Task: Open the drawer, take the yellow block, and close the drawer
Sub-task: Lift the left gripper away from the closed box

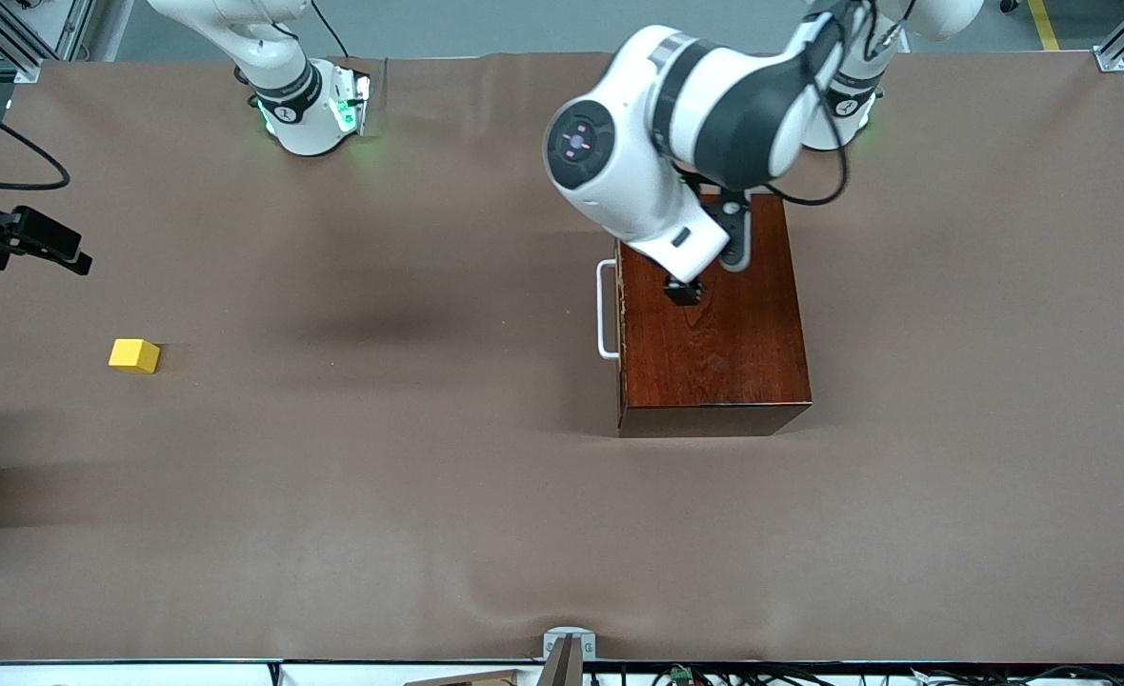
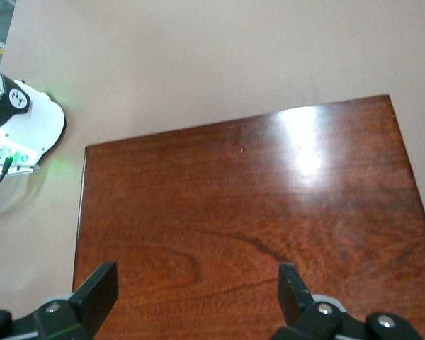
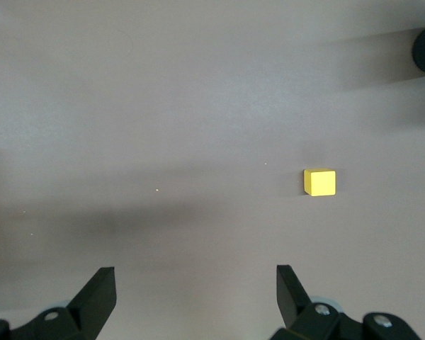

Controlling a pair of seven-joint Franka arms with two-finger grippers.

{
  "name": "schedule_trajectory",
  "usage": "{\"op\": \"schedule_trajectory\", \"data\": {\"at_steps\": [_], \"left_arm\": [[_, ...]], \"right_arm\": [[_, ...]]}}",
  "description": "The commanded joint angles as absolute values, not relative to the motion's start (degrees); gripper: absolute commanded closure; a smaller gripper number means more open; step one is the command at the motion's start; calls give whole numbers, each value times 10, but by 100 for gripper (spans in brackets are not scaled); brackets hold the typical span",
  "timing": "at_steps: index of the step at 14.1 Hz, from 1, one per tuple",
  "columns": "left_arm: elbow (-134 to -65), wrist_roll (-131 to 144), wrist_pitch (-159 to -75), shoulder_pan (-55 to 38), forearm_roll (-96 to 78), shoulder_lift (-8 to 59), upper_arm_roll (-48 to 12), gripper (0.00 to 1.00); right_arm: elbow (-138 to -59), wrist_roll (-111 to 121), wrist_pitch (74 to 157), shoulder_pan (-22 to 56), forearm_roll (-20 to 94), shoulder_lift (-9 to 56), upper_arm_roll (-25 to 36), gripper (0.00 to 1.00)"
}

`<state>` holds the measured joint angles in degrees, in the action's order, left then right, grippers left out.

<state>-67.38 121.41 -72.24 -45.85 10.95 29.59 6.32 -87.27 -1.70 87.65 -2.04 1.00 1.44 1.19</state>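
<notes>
While the drawer (image 1: 621, 324) sat shut in the wooden box (image 1: 714, 324), its white handle (image 1: 605, 310) faced bare table (image 1: 381, 476) toward the right arm's end, where the yellow block (image 1: 133, 355) lay alone, well apart. The left gripper (image 2: 198, 297) hovered over the box top, fingers spread wide, holding nothing. The right gripper (image 3: 195, 297) hung above open table, fingers likewise spread and empty

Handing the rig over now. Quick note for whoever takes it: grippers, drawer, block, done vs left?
Left gripper: open, holding nothing, above the top of the wooden box.
Right gripper: open, holding nothing, above bare table with the yellow block in its view.
Drawer: looks shut; white handle faces the right arm's end.
Yellow block lies on the table near the right arm's end, not in the drawer.
Done: block out, drawer apparently closed. Left: probably nothing.
</notes>
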Motion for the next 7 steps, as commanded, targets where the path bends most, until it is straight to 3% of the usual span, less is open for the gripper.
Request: {"op": "schedule_trajectory", "data": {"at_steps": [1,7], "left_arm": [[-707,1168,-722,-430,110,251,57,0],[-719,1001,-723,-344,97,208,55,0]], "right_arm": [[-867,-15,872,-15,11,13,15,0],[-867,-15,870,-14,11,13,14,0]]}}
